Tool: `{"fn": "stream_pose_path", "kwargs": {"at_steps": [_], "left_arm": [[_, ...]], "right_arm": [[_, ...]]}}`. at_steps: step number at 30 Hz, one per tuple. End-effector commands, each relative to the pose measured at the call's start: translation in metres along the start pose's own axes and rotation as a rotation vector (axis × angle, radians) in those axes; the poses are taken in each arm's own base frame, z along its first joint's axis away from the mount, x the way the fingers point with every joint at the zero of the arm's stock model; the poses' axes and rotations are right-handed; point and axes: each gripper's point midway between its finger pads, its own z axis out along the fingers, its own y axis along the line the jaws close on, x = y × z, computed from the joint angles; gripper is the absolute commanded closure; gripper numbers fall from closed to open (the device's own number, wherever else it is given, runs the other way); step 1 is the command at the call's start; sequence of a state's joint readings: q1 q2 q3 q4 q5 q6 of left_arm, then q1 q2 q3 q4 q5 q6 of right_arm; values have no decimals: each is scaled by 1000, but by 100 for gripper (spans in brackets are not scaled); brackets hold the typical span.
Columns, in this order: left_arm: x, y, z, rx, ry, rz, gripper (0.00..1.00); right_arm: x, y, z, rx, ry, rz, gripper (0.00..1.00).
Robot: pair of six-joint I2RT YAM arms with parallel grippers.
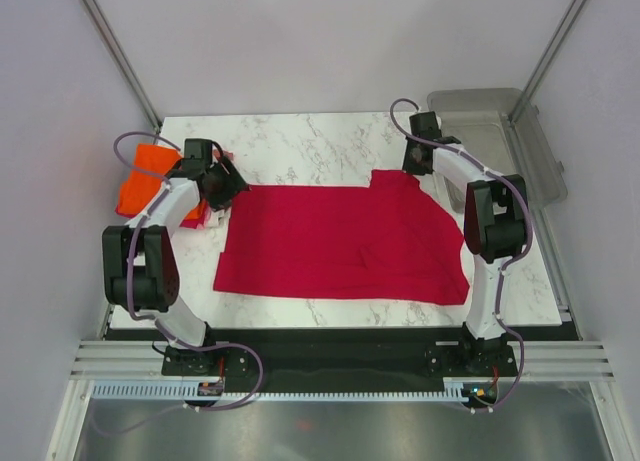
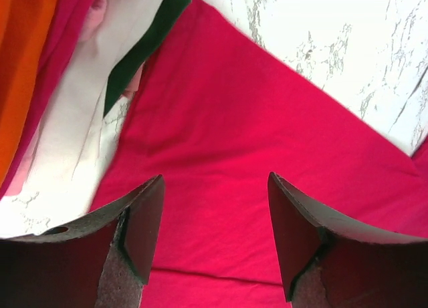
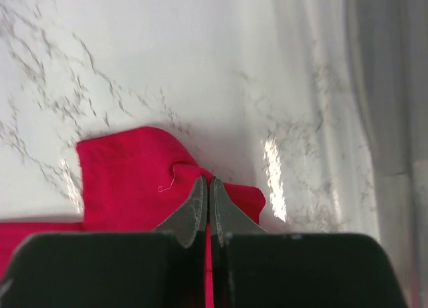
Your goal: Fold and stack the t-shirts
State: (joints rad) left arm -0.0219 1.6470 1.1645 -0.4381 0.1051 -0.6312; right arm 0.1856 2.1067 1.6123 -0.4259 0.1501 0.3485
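**At the far edge of the desk: one corner pinched, the other not yet taken**

Across the middle of the marble desk (image 1: 300, 141) the crimson t-shirt (image 1: 340, 246) lies spread flat. Its long axis runs from left to right, so its two far corners sit one in front of each arm.

The right claw (image 1: 415, 163) is down at the far right corner. In the right wrist view its tips (image 3: 208, 184) are closed together with a small ridge of the red cloth nipped between them, and bare desk lies beyond.

The left claw (image 1: 233, 187) hangs at the far left corner. In the left wrist view it (image 2: 215, 188) stands open with only red cloth showing in the gap, directly below. Whether the tips touch the fabric cannot be told from here.

Just to the left of that corner is the stack of folded t-shirts, with the orange t-shirt (image 1: 142, 176) on top. White and pink edges and a dark green strip (image 2: 144, 47) show beside the red. The grey bin (image 1: 480, 121) sits well apart, at the far right.

The coming move seems to turn on this pairing. Each arm is the nearer one to its own far corner, and the shirt's body stretches from both claws toward the arm bases. Once the left claw closes, a pull toward the near edge would probably fold the cloth across its short axis. The left side needs care, since the stack lies so close.
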Motion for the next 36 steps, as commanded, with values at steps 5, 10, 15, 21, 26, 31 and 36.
{"fn": "stream_pose_path", "kwargs": {"at_steps": [5, 10, 15, 21, 26, 31, 36], "left_arm": [[-25, -13, 20, 5, -44, 76, 32], [-35, -23, 33, 13, -41, 113, 33], [-42, -25, 56, -16, -32, 140, 39], [-61, -25, 72, -111, -94, 194, 42], [-64, -19, 91, -212, -106, 220, 40], [-61, -7, 102, -294, -93, 226, 41], [-50, 4, 117, -330, -54, 226, 47]], "right_arm": [[-62, -12, -19, 105, -166, -16, 100], [-61, -5, -8, 93, -157, -25, 100], [-56, 2, -6, 82, -159, -41, 100], [-55, 4, -9, 104, -176, -58, 100], [-57, 8, -13, 81, -187, -54, 100], [-58, 8, -18, 75, -193, -49, 100], [-57, 8, -19, 72, -191, -47, 100]]}}
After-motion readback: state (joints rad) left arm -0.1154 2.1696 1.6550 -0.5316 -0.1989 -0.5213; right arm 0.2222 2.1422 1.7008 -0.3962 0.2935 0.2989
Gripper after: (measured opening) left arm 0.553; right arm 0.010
